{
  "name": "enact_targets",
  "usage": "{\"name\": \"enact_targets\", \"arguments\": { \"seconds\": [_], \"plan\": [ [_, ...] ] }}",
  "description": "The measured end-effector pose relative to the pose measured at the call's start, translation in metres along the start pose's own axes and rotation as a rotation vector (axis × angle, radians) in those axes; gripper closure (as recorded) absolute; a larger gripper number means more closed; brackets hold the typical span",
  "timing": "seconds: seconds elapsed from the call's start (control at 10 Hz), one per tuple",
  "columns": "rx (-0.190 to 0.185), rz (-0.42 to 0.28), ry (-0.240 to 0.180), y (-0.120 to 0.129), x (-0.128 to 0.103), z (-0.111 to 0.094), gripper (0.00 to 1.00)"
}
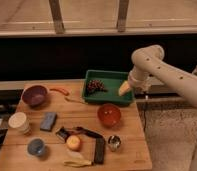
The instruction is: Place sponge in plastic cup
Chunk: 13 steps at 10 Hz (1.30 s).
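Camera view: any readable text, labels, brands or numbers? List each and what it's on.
None readable anywhere in the view.
Flat grey-blue sponge, small light-blue plastic cup, white cup, green plastic tray: no print visible.
White robot arm and its claw, which hangs over the tray's right end: no legible markings.

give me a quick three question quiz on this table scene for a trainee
1. True or false: the sponge already lies in the plastic cup.
2. The gripper is: A out of view; B by the right end of the green tray; C touching the sponge.
3. Which cup stands just left of the sponge?
Key: 1 false. 2 B. 3 the white cup.
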Motion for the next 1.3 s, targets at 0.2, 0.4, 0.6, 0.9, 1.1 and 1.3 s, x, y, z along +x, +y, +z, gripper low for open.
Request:
{"name": "enact_targets", "arguments": {
  "seconds": [0.2, 0.4, 0.6, 0.9, 1.1, 1.3],
  "plan": [
    [-0.008, -0.067, -0.033, 0.048, -0.021, -0.001, 0.2],
    [-0.042, -0.149, -0.049, 0.103, -0.033, 0.001, 0.2],
    [-0.033, -0.152, -0.048, 0.098, -0.031, 0.001, 0.2],
    [-0.035, -0.155, -0.047, 0.1, -0.032, 0.001, 0.2],
    [-0.031, -0.155, -0.05, 0.098, -0.031, 0.001, 0.2],
    [-0.023, -0.196, -0.063, 0.113, -0.036, -0.002, 0.2]
  ]
}}
